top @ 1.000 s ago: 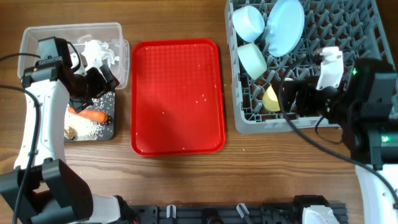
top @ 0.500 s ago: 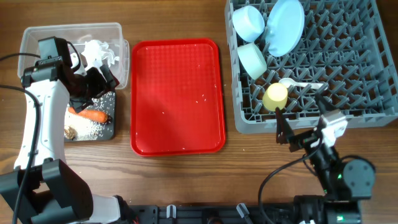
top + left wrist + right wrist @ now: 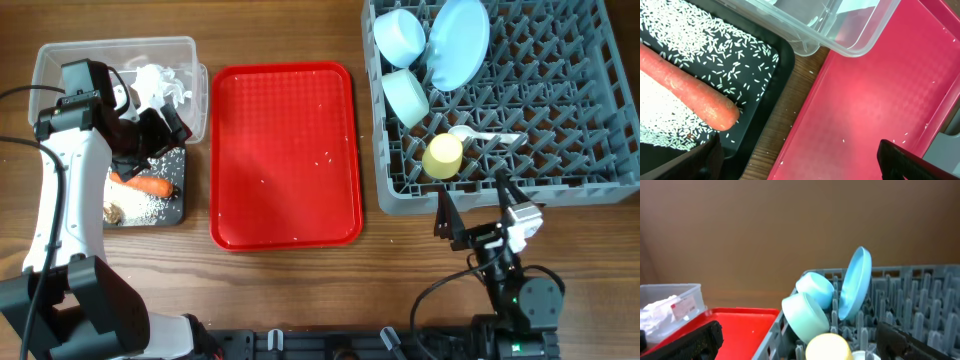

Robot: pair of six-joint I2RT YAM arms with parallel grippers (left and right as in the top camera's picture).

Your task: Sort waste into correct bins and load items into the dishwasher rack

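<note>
Red tray: the red tray [image 3: 285, 150] lies flat on the bench [image 3: 290, 290], with a few stray grains on its right half
Clear tub: the clear tub [image 3: 60, 55] sits just left of the red tray's far left corner, its rounded corner close to the tray's edge
Tissue: the crumpled white tissue [image 3: 158, 85] lies inside the clear tub, at the end nearer the red tray
Black tub: the black tub [image 3: 182, 190] sits just left of the red tray's near half; the left wrist view shows a narrow strip of bench between them
Rice: the rice grains [image 3: 735, 55] are scattered over the black tub's floor
Carrot: the carrot [image 3: 150, 184] lies on the rice in the black tub, its blunt end toward the red tray
Brown lump: the brown lump [image 3: 113, 213] is in the black tub, at the near corner farthest from the red tray
Rack: the grey rack [image 3: 560, 120] stands just right of the red tray
Plate: the blue plate [image 3: 460, 42] stands on edge among the pegs, right of the red tray's far corner
Bowls: one bowl [image 3: 398, 35] and a second bowl [image 3: 408, 95] lie tilted between the plate and the red tray
Cup: the yellow cup [image 3: 442, 157] is in the rack, level with the red tray's middle
Spoon: the white spoon [image 3: 480, 135] lies across the pegs, beside the cup on the side away from the red tray
Left jaws: spread wide, holding nothing, over the black tub's edge nearest the red tray
Right jaws: spread wide, holding nothing, over the rack's near edge, by the yellow cup
</note>
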